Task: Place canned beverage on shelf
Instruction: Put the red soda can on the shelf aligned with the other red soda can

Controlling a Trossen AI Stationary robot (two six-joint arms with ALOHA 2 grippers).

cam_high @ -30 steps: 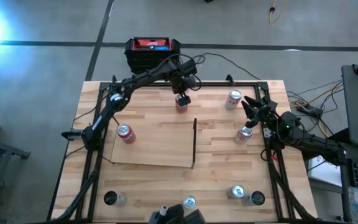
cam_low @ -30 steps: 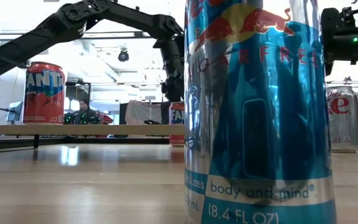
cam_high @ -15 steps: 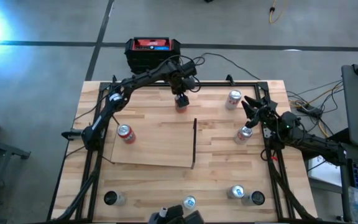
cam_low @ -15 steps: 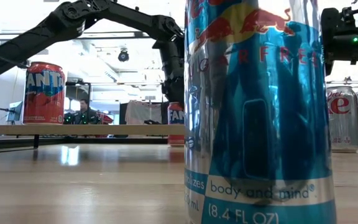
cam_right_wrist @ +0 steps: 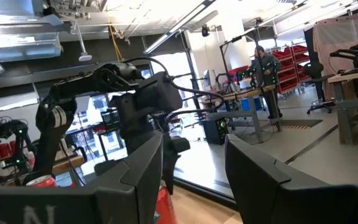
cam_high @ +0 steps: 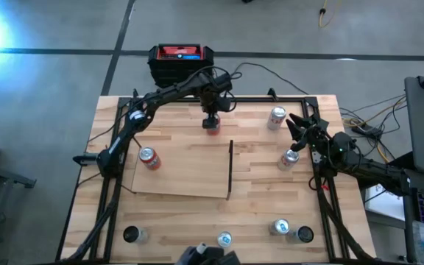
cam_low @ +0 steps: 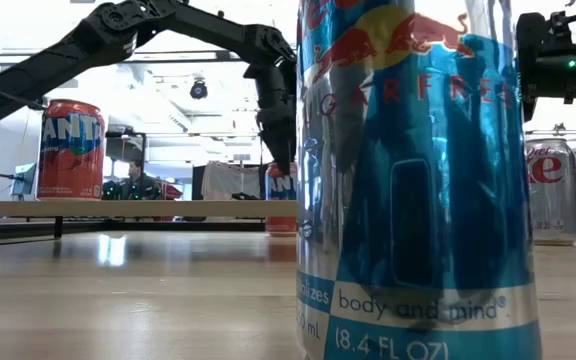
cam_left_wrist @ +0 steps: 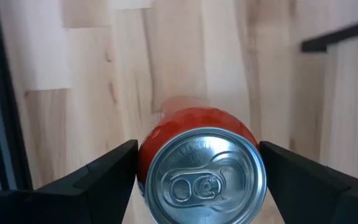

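Two arms share what we list first, the plank tabletop (cam_high: 271, 191). On its middle we find the shelf (cam_high: 182, 169), a pale board lying flat, its black upright bar (cam_high: 230, 169) along the short edge nearer the right arm. One red can (cam_high: 149, 157) stands on the shelf near its opposite edge.

We place the left pincer (cam_high: 212, 116) above the far strip of tabletop, just beyond the shelf. Its fingers (cam_left_wrist: 98, 171) bracket the orange-red can (cam_left_wrist: 199, 167) from either side, grasping it; in the low view the can's base sits on the tabletop, so we count it as not on the shelf.

We place the right pincer (cam_high: 299, 131) at the right edge of the tabletop, partly open with nothing between its fingers (cam_right_wrist: 143, 171), near a silver can (cam_high: 290, 158).

We also record a silver can (cam_high: 276, 116) near the far right corner, a blue-and-silver can (cam_low: 418, 180) close to the low camera, and further cans along the near edge.

Beyond the far edge we note a black-and-red case (cam_high: 181, 62) on the floor.
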